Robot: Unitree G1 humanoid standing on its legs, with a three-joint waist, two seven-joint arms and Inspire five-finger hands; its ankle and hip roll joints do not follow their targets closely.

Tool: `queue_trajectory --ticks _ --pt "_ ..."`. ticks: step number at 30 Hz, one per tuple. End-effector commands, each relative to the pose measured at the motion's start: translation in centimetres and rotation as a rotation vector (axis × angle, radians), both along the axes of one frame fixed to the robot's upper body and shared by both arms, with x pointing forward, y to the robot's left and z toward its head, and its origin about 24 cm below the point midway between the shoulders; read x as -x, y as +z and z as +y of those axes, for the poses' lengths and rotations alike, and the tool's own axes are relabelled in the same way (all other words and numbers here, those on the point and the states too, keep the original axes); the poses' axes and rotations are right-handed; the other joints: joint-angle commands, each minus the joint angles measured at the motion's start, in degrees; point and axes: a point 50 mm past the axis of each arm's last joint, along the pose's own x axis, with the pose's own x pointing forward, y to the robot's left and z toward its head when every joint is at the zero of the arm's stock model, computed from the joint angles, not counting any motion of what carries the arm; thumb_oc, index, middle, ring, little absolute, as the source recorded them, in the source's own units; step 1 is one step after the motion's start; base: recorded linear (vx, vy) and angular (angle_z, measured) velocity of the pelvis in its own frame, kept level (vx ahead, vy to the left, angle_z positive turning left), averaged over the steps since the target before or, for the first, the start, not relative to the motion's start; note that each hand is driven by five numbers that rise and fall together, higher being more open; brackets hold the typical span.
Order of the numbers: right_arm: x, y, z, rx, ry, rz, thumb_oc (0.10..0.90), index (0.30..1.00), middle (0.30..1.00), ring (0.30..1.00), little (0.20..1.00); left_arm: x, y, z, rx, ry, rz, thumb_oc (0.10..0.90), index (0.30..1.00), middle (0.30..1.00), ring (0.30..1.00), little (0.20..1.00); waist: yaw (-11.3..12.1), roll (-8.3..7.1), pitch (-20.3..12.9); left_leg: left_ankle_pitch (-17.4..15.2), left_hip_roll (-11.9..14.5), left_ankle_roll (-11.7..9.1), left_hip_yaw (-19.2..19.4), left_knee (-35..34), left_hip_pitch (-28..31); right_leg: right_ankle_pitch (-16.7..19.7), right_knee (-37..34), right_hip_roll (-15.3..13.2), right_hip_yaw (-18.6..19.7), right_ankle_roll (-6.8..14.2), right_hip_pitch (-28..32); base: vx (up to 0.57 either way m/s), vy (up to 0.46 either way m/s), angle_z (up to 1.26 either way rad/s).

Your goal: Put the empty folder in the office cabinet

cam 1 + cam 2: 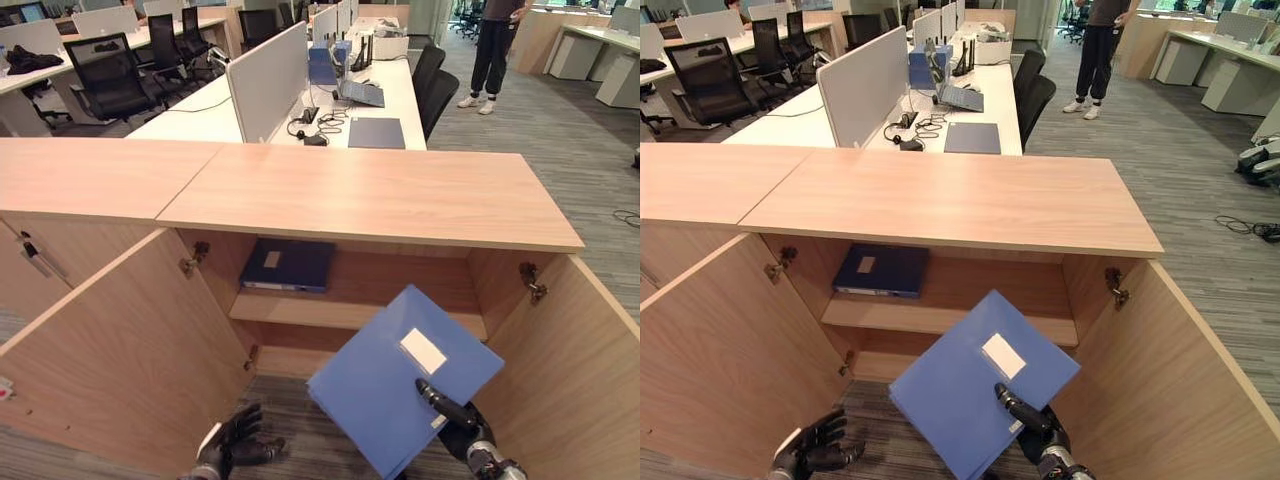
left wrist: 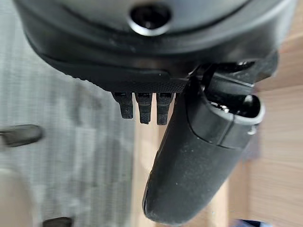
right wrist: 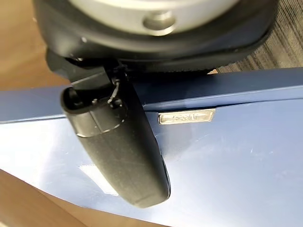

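Note:
A light blue folder (image 1: 385,385) with a white label hangs tilted in front of the open office cabinet (image 1: 370,192), below its shelf (image 1: 300,311). My right hand (image 1: 462,424) is shut on the middle of the folder's lower right edge, thumb (image 3: 120,151) lying on its cover (image 3: 227,156) and fingers underneath. A dark blue folder (image 1: 288,264) lies flat on the left of the shelf. My left hand (image 1: 232,442) hangs low by the left door with relaxed fingers, holding nothing.
Both cabinet doors stand wide open, the left door (image 1: 120,350) and the right door (image 1: 580,380) flanking the opening. Behind the cabinet is a white desk (image 1: 390,95) with a divider, laptop and cables. A person (image 1: 495,50) stands in the far aisle.

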Motion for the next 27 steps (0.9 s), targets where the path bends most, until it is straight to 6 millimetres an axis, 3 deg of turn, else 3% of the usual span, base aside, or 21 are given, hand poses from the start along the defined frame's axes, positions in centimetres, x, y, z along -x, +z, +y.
queue_trajectory --ticks 1,5,7,9,10,12,13,14,15,16,17,19,21,22,24,25,27 --pt "-5.5 4.4 -1.3 -0.017 -0.148 -0.322 0.400 0.300 0.300 0.300 0.300 -4.1 1.4 1.1 -0.090 -0.013 -0.124 0.800 0.900 0.900 0.900 0.900 -0.7 0.06 3.0 -3.6 2.4 -2.9 0.4 1.2 3.1 -12.8 3.4 -0.4 2.4 3.0 5.9 -0.03 -0.069 -0.01" --pt "-5.9 4.5 -2.1 -0.002 -0.216 -0.317 0.400 0.300 0.300 0.300 0.300 -3.5 0.3 0.7 -0.075 0.055 -0.071 0.800 0.900 0.900 0.900 0.900 -1.0 0.01 5.1 -2.9 3.4 -4.7 -0.5 12.6 -3.4 -13.7 3.2 -0.3 2.6 1.3 6.3 -0.07 -0.068 0.05" --pt "-6.0 4.6 -2.4 0.000 -0.230 -0.314 0.400 0.300 0.300 0.300 0.300 -3.1 -0.3 0.7 -0.070 0.096 -0.038 0.800 0.900 0.900 0.900 0.900 -0.7 -0.33 6.8 1.2 3.4 -6.1 -2.6 20.7 -8.3 -13.8 2.4 -0.2 2.8 0.1 7.8 -0.02 -0.063 0.20" --pt "-6.0 4.5 -2.5 0.006 -0.231 -0.305 0.400 0.300 0.300 0.300 0.300 -2.9 -0.5 0.8 -0.077 0.105 -0.024 0.800 0.900 0.900 0.900 0.900 -0.7 -0.43 7.3 2.9 3.2 -6.4 -3.6 24.0 -10.5 -14.2 2.1 -0.2 2.4 -0.3 8.4 0.05 -0.021 0.20" --pt "-6.0 4.5 -2.8 0.016 -0.239 -0.294 0.400 0.300 0.300 0.300 0.300 -2.3 -0.9 0.7 -0.077 0.112 0.015 0.800 0.900 0.900 0.900 0.900 -0.4 -0.62 8.0 4.3 4.1 -6.0 -2.8 24.0 -14.6 -15.2 1.9 -0.6 1.8 -0.3 9.6 0.16 0.027 0.23" --pt "-6.2 4.5 -2.8 0.027 -0.235 -0.291 0.400 0.300 0.300 0.300 0.300 -1.3 -1.5 0.5 -0.088 0.096 0.063 0.800 0.900 0.900 0.900 0.900 0.4 -0.75 7.8 2.7 5.0 -4.8 -0.7 18.6 -16.1 -15.8 1.8 -0.9 1.6 0.4 10.2 0.22 0.078 0.27" --pt "-6.4 4.6 -2.8 0.031 -0.227 -0.294 0.400 0.300 0.300 0.300 0.300 -0.8 -1.7 0.4 -0.091 0.086 0.087 0.800 0.900 0.900 0.900 0.900 1.2 -0.78 7.9 3.9 5.1 -4.4 -0.2 15.7 -17.0 -16.1 1.7 -1.2 1.9 0.8 10.5 0.31 0.157 0.10" --pt "-6.7 4.6 -2.7 0.049 -0.202 -0.291 0.400 0.300 0.300 0.300 0.300 0.0 -2.1 0.3 -0.101 0.080 0.130 0.800 0.900 0.900 0.900 0.900 3.0 -0.10 8.1 6.1 5.6 -4.5 -0.9 8.6 -19.8 -17.2 1.3 -0.9 2.5 1.5 11.6 0.26 0.128 -0.16" --pt "-6.7 4.6 -2.7 0.049 -0.202 -0.291 0.400 0.300 0.300 0.300 0.300 0.0 -2.2 0.3 -0.101 0.080 0.130 0.800 0.900 0.900 0.900 0.900 3.1 -0.36 8.2 6.4 5.3 -4.5 -0.7 8.0 -19.2 -17.4 1.4 -1.2 2.6 1.5 11.8 0.35 0.159 -0.61" --pt "-6.9 4.4 -2.5 0.058 -0.183 -0.273 0.400 0.300 0.300 0.300 0.300 1.0 -2.6 0.4 -0.117 0.098 0.179 0.800 0.900 0.900 0.900 0.900 4.6 -0.38 8.6 6.8 5.3 -5.4 -2.6 3.2 -21.8 -18.4 0.7 -1.5 4.0 2.0 13.0 0.20 0.067 -0.47" --pt "-6.9 4.4 -2.5 0.058 -0.183 -0.274 0.400 0.300 0.300 0.300 0.300 1.0 -2.6 0.4 -0.117 0.099 0.178 0.800 0.900 0.900 0.900 0.900 4.6 -0.61 8.7 6.9 5.1 -5.4 -2.4 2.8 -21.4 -18.6 0.8 -1.7 4.0 2.0 13.2 0.40 0.197 -0.24" --pt "-6.8 3.8 -2.2 0.059 -0.157 -0.232 0.400 0.300 0.300 0.300 0.300 2.7 -3.1 0.7 -0.143 0.111 0.257 0.800 0.900 0.900 0.900 0.900 6.0 -0.39 8.5 7.8 6.0 -6.5 -3.4 1.4 -24.4 -21.0 0.5 -2.2 6.9 2.7 15.3 0.36 0.217 0.10" --pt "-6.5 3.2 -1.9 0.051 -0.135 -0.202 0.400 0.300 0.300 0.300 0.300 4.1 -3.3 1.0 -0.169 0.090 0.309 0.800 0.900 0.900 0.900 0.900 7.3 -0.41 7.5 8.1 6.2 -6.3 -3.6 1.4 -24.7 -22.1 0.5 -3.0 9.0 3.4 16.5 0.43 0.276 -0.35" --pt "-6.4 3.0 -1.5 0.050 -0.112 -0.191 0.400 0.300 0.300 0.300 0.300 5.1 -3.3 1.4 -0.183 0.077 0.341 0.800 0.900 0.900 0.900 0.900 8.2 -0.66 6.5 10.1 6.3 -6.1 -3.8 2.2 -24.9 -22.5 0.5 -4.3 10.1 4.3 17.8 0.40 0.269 -0.63" --pt "-6.2 2.8 -1.4 0.055 -0.107 -0.182 0.400 0.300 0.300 0.300 0.300 5.3 -3.3 1.7 -0.195 0.069 0.347 0.800 0.900 0.900 0.900 0.900 8.7 -1.32 6.1 10.8 6.0 -5.6 -3.3 3.1 -25.4 -22.9 1.6 -5.6 10.7 4.9 17.8 0.39 0.294 -0.59" --pt "-6.2 2.3 -0.9 0.052 -0.084 -0.160 0.400 0.300 0.300 0.300 0.300 5.0 -3.1 2.1 -0.212 0.042 0.344 0.800 0.900 0.900 0.900 0.900 9.2 -2.24 5.5 10.3 4.9 -4.3 -2.5 6.1 -25.6 -21.5 5.1 -7.9 10.9 6.4 16.1 0.38 0.284 -0.68" --pt "-6.1 2.1 -0.7 0.049 -0.087 -0.151 0.400 0.300 0.300 0.300 0.300 4.9 -3.0 2.5 -0.225 0.033 0.343 0.800 0.900 0.900 0.900 0.900 9.4 -2.91 5.2 9.1 4.0 -3.3 -1.8 7.0 -25.4 -20.0 7.9 -8.9 11.6 7.3 14.0 0.27 0.204 -0.77"
